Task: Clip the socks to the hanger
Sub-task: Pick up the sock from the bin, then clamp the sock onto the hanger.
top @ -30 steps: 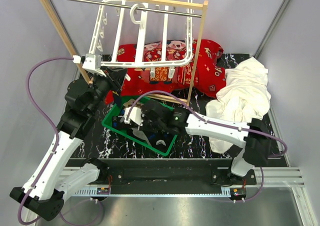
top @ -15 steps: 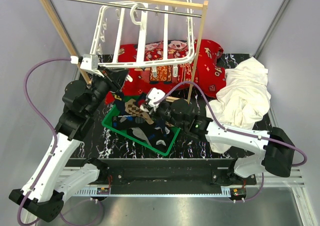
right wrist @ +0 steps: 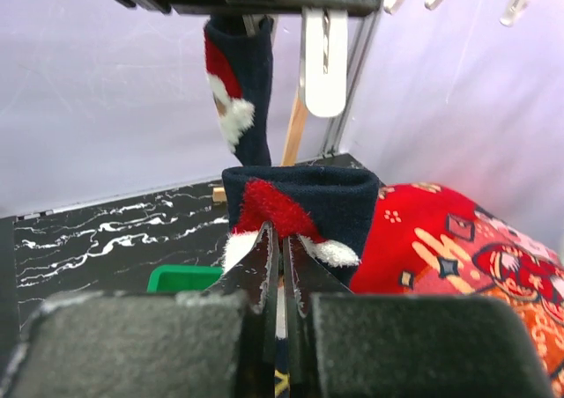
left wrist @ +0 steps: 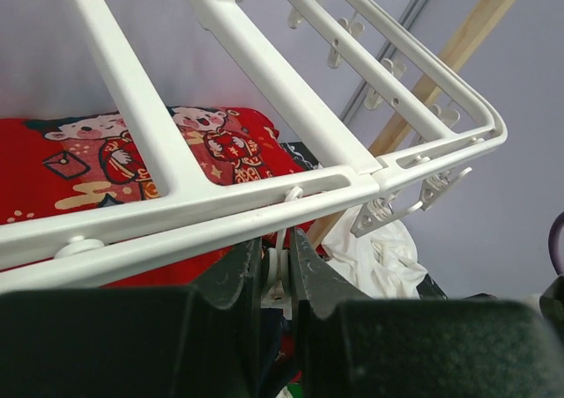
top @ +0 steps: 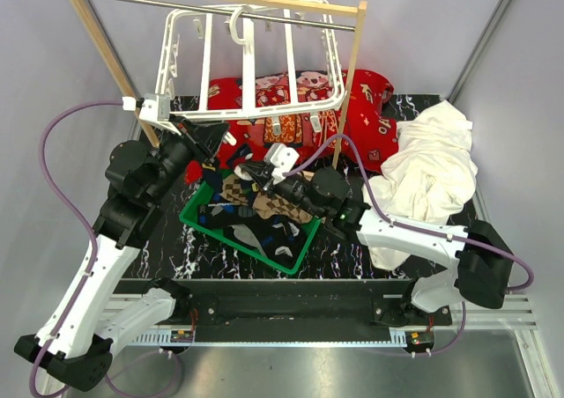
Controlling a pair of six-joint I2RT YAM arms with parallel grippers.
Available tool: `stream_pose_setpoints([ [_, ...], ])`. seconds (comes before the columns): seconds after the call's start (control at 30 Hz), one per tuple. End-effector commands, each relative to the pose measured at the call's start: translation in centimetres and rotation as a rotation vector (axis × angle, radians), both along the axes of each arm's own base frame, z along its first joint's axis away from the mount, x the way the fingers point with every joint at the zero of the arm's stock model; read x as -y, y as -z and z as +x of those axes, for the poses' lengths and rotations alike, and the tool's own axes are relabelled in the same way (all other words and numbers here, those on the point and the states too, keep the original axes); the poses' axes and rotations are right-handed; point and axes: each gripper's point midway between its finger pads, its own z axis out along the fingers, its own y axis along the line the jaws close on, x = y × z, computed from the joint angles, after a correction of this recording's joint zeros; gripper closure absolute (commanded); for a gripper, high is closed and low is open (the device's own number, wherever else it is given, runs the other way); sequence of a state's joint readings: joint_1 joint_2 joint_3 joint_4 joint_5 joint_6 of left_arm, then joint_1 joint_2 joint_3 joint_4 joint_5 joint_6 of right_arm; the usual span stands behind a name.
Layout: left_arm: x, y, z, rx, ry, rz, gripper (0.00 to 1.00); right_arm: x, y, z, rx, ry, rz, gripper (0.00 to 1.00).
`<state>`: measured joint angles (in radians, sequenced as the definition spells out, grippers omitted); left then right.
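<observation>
- Several socks (top: 264, 232) lie heaped in the green basket (top: 196, 219) on the dark marbled table, mostly dark ones with white details. A brown-tan argyle sock (top: 232, 187) rides at the top of the heap.
- I see my right gripper (right wrist: 280, 239) clenched on a navy sock (right wrist: 300, 206) with red and white fuzzy patches, held up above the basket's far side.
- My left gripper (left wrist: 276, 270) is pinched tight on a clip (left wrist: 279, 261) dangling under the near rail of the hanger (left wrist: 264, 200).
- The hanger hangs tilted by its hook from the metal rod of the wooden rack (top: 348, 90), over the red cloth (top: 361, 107).
- From the right wrist I see a second dark sock (right wrist: 240, 72) hanging from above; what holds its top I cannot tell.
- A white cloth (top: 432, 165) is bunched at the table's right side, well apart from the basket.
</observation>
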<state>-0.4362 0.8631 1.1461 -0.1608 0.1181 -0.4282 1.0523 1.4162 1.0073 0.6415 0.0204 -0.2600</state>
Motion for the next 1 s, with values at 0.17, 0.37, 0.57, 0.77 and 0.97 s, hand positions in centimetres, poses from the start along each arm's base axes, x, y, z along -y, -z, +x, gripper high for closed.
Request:
stream_pose_setpoints([
  [0.17, 0.6, -1.7, -1.3, 0.023, 0.065, -0.015, 0.95, -0.5, -5.0, 0.0, 0.113, -0.04, 0.093, 1.0],
  [0.37, 0.8, -1.5, -1.2, 0.015, 0.072, -0.009, 0.95, -0.6, -5.8, 0.2, 0.134, -0.046, 0.092, 1.0],
  [0.57, 0.9, -1.2, -1.2, 0.006, 0.078, -0.003, 0.95, -0.5, -6.4, 0.3, 0.153, -0.046, 0.094, 1.0],
  [0.77, 1.1, -1.2, -1.2, 0.003, 0.089, 0.001, 0.95, -0.5, -6.7, 0.4, 0.166, -0.047, 0.087, 1.0],
  [0.97, 1.4, -1.2, -1.3, -0.004, 0.106, 0.003, 0.95, -0.6, -6.9, 0.6, 0.175, -0.047, 0.081, 1.0],
])
